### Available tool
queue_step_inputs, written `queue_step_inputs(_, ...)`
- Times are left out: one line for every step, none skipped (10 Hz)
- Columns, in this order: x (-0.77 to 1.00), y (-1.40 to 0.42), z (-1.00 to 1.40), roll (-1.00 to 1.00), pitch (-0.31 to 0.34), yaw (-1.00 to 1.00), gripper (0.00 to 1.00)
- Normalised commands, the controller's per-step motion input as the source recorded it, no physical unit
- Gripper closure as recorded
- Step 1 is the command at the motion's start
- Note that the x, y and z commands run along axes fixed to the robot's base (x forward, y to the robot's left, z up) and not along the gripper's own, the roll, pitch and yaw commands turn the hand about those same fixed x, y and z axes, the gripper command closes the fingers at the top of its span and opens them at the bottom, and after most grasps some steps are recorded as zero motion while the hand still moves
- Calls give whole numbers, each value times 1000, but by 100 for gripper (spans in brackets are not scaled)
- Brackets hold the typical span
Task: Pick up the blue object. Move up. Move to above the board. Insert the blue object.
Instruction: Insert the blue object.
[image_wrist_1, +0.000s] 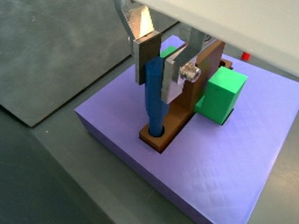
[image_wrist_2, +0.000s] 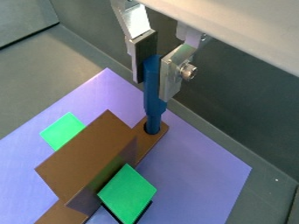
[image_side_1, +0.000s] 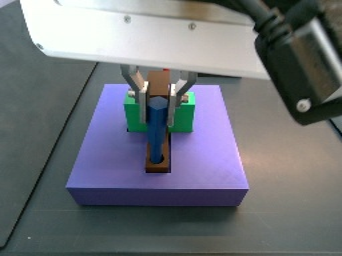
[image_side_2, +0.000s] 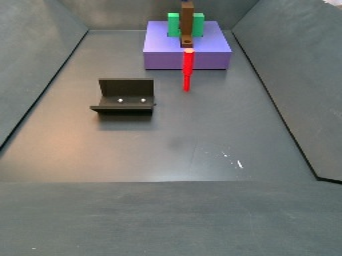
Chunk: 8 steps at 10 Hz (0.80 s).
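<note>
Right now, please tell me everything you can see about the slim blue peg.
The slim blue peg is a plain, smooth, matte stick of one colour. It stands almost upright, leaning slightly in both wrist views. Its lower end sits in the round hole near one end of the narrow brown plank, which lies on the large purple slab between green blocks. The end effector is right above the plank, its silver fingers flanking the peg's upper part; firm contact cannot be judged.
</note>
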Motion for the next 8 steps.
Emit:
queue_step_inputs(109, 0, -166, 0, 0, 0, 100)
queue_step_inputs(211, 0, -83, 23, 0, 0, 100)
queue_step_inputs(177, 0, -146, 34, 0, -3, 100)
queue_step_inputs(111, 0, -140, 50, 0, -9, 100)
queue_step_inputs(17, 0, -220, 81, 0, -40, 100)
queue_step_inputs(0, 0, -229, 149, 0, -17, 100)
queue_step_inputs(0, 0, -237, 166, 4, -34, 100)
queue_step_inputs(0, 0, -251, 184, 0, -26, 100)
